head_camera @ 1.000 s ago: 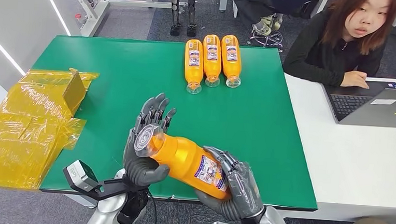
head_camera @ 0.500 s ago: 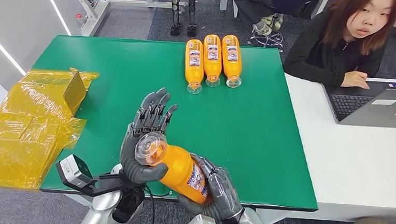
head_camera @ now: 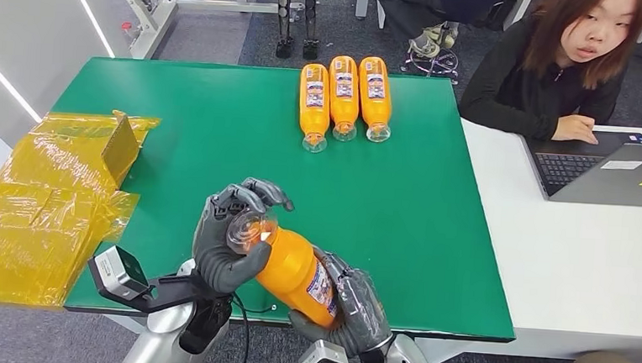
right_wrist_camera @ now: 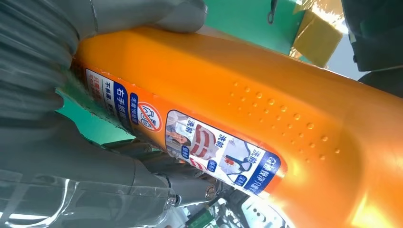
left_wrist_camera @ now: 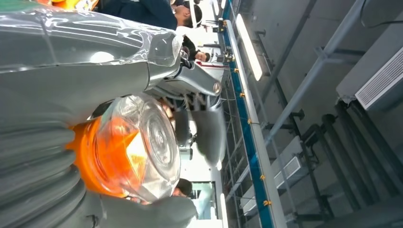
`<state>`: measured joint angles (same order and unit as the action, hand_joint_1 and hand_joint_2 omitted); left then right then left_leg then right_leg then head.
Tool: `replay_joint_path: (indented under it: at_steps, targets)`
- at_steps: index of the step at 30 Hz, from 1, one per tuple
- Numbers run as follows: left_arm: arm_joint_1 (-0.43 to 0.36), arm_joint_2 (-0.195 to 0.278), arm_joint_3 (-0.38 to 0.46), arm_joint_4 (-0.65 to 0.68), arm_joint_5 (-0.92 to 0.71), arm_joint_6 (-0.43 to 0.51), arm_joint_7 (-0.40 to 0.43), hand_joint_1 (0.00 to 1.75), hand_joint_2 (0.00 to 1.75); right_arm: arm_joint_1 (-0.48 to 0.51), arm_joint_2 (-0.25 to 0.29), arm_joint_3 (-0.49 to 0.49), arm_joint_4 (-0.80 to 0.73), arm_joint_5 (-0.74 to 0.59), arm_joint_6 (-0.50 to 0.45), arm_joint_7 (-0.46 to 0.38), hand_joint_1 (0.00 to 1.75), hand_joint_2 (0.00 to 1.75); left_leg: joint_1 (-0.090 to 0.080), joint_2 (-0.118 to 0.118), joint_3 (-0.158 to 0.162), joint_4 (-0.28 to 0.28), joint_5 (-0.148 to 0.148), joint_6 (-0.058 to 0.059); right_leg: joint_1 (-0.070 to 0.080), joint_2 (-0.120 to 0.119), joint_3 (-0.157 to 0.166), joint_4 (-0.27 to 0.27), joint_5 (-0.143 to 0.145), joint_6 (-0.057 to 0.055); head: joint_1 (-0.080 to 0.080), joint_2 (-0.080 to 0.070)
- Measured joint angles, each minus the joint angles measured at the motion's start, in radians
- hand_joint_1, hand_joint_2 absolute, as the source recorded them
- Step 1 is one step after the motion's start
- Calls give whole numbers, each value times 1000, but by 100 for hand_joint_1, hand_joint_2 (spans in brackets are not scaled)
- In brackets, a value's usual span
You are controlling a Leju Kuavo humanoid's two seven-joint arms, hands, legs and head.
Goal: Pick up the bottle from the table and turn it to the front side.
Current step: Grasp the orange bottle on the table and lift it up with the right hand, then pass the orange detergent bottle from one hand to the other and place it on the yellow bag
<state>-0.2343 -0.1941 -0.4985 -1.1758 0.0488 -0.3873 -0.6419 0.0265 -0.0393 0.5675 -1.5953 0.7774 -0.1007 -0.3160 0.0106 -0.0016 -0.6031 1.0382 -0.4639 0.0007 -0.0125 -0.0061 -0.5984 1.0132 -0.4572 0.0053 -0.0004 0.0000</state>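
An orange bottle (head_camera: pixel 291 266) with a clear cap is held above the near edge of the green table (head_camera: pixel 178 131), tilted, cap end towards the left. My left hand (head_camera: pixel 230 235) grips the cap end, its fingers curled over the clear cap (left_wrist_camera: pixel 142 145). My right hand (head_camera: pixel 354 306) holds the lower body of the bottle (right_wrist_camera: pixel 266 109) from beneath, next to its blue and white label (right_wrist_camera: pixel 209 147). Three more orange bottles (head_camera: pixel 344 94) lie side by side at the table's far edge.
A cardboard box covered in yellow tape lies on the table's left side. A person (head_camera: pixel 560 66) sits at the white desk (head_camera: pixel 583 248) on the right, with a laptop (head_camera: pixel 613 170). Open green surface lies between the held bottle and the far row.
My left hand's fingers, spread upright behind the cap before, have curled down over it. The bottle and right hand drew nearer the table's front edge and turned the label further away.
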Motion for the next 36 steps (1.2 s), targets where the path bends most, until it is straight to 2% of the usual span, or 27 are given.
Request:
replay_joint_path:
  at_steps: [4,5,8,9,17,23,28,36]
  targets:
    - [-6,1,-5,13,15,2,-8,162,175,0,-1,-7,0,2,-19,-5,175,175,0,0,0,0,0,0,0,0,0,0,0,0,0,0]
    - [-8,1,-5,15,18,3,-8,142,175,1,-1,-8,0,3,-23,-6,175,175,0,0,0,0,0,0,0,0,0,0,0,0,0,0]
    - [-12,1,-9,19,25,5,-9,21,175,1,-2,-12,-4,16,-43,-7,175,175,0,0,0,0,0,0,0,0,0,0,0,0,0,0]
    - [-13,1,-11,20,28,5,-10,0,175,1,-3,-12,-7,23,-50,-7,175,175,0,0,0,0,0,0,0,0,0,0,0,0,0,0]
    - [-21,0,-23,34,41,12,2,0,175,5,-12,-13,-29,39,-69,-13,175,175,0,0,0,0,0,0,0,0,0,0,0,0,0,0]
    - [-22,1,-26,44,30,17,3,0,175,3,-16,-4,-28,36,-39,-8,175,175,0,0,0,0,0,0,0,0,0,0,0,0,0,0]
    - [-22,7,-26,50,12,15,15,0,175,-10,-18,12,-19,69,17,33,175,175,0,0,0,0,0,0,0,0,0,0,0,0,0,0]
    - [-23,17,-26,56,-11,4,23,0,175,-36,-28,17,-29,188,32,103,175,175,0,0,0,0,0,0,0,0,0,0,0,0,0,0]
